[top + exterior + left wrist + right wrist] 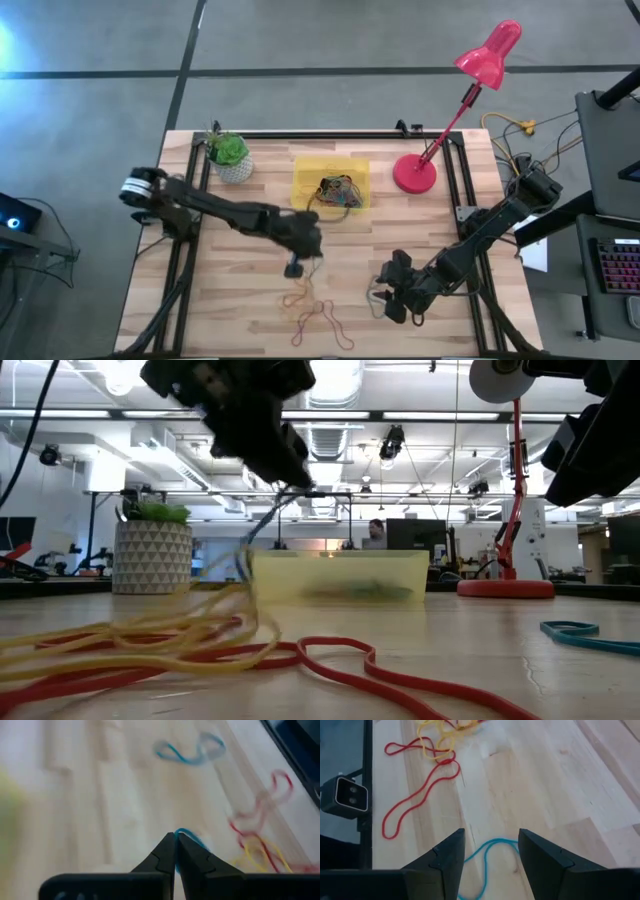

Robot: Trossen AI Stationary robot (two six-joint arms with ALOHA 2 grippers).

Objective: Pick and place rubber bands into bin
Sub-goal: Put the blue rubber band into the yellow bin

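The yellow bin [304, 170] stands at the table's far middle with a tangle of rubber bands [338, 192] in it. Red and yellow bands [316, 315] lie loose near the front edge. My left gripper [295, 266] hangs above the table between the bin and that heap, shut on a blue band [189, 836]. My right gripper [491, 851] stands open at the front right, low over another blue band [487, 862], which lies flat on the wood and runs between the fingers. My left gripper pinches a blue rubber band [183, 833] between its two shut fingertips, coming slanting down from the table's left. The band [262, 525] hangs slack below the fingers; its lower end [243, 565] reaches down among the yellow bands, and I cannot tell whether it is clear of them.
A white plant pot [234, 163] stands left of the bin and a red desk lamp's base [413, 174] right of it. A black frame rail [367, 780] runs along the table's front, with a small camera [345, 795] on it. Bare wood lies between the arms.
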